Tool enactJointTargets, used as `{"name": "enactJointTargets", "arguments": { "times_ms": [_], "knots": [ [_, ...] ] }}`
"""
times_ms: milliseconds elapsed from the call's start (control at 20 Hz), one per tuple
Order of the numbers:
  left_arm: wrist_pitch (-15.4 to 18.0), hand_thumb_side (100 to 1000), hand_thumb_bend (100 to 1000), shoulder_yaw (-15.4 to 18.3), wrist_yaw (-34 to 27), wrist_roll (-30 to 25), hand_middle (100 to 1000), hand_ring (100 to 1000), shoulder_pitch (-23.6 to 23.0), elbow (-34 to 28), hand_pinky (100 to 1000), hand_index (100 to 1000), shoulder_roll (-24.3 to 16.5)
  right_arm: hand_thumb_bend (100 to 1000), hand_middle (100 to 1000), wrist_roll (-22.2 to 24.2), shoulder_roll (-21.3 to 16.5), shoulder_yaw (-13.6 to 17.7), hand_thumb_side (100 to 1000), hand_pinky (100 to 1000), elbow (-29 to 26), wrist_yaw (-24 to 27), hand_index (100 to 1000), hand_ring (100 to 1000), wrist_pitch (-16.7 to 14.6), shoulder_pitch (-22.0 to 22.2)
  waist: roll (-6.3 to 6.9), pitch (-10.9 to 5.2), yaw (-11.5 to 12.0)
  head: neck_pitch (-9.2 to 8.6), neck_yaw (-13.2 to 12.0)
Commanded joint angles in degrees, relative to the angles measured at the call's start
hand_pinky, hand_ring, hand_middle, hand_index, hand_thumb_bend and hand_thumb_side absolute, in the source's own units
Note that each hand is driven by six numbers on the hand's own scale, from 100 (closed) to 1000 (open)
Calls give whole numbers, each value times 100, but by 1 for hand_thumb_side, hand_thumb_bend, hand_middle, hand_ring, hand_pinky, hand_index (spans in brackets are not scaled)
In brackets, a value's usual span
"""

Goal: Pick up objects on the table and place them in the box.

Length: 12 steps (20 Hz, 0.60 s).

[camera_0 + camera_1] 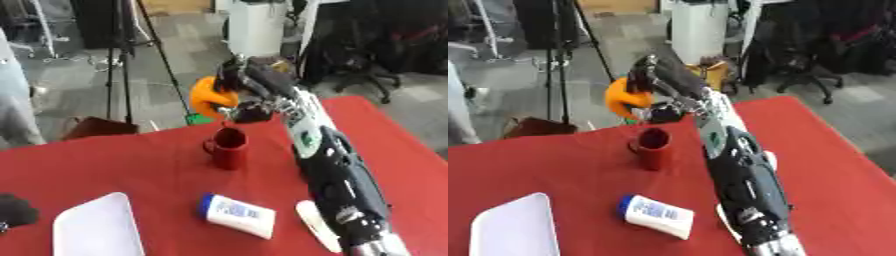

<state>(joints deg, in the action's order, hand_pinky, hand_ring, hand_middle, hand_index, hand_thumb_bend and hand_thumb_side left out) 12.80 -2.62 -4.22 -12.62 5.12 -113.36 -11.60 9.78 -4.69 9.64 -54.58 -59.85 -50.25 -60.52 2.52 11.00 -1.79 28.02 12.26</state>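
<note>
The table (131, 165) is filling the lower part of the view. A mug (229, 147) is standing upright near its middle. Nearer the robot, a tube (238, 215) is lying on its side, with a flat tray (96, 231) sitting to its left at the near edge. The right arm is stretching from the lower right across the table — the right hand (249, 80) is hanging above and behind the mug, curled round an orange object (210, 97). A long pale thing (315, 225) is lying just beside the arm, right of the tube. The left hand (16, 210) is showing at the left edge — beside the tray.
</note>
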Motion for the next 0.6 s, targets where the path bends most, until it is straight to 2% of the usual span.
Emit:
{"name": "enactJointTargets", "arguments": {
  "times_ms": [50, 250, 600],
  "knots": [
    [-13, 998, 446, -9, -37, -8, 675, 699, 68, -124, 714, 812, -90, 100, 317, 151, 52, 0, 100, 215, 29, 119, 489, 364, -46, -168, 11, -110, 17, -19, 37],
    [1, 998, 445, -87, -93, -66, 675, 700, 139, -124, 714, 812, -59, 100, 314, 366, 436, -67, 100, 210, 278, 235, 489, 361, 158, 24, 37, -63, 294, -71, 207],
    [-14, 997, 447, -103, -130, -101, 676, 701, 160, -124, 714, 812, -52, 100, 312, 775, 1290, -86, 100, 205, 54, -102, 491, 359, 332, 325, 23, -59, 391, -92, 225]
  ]
}}
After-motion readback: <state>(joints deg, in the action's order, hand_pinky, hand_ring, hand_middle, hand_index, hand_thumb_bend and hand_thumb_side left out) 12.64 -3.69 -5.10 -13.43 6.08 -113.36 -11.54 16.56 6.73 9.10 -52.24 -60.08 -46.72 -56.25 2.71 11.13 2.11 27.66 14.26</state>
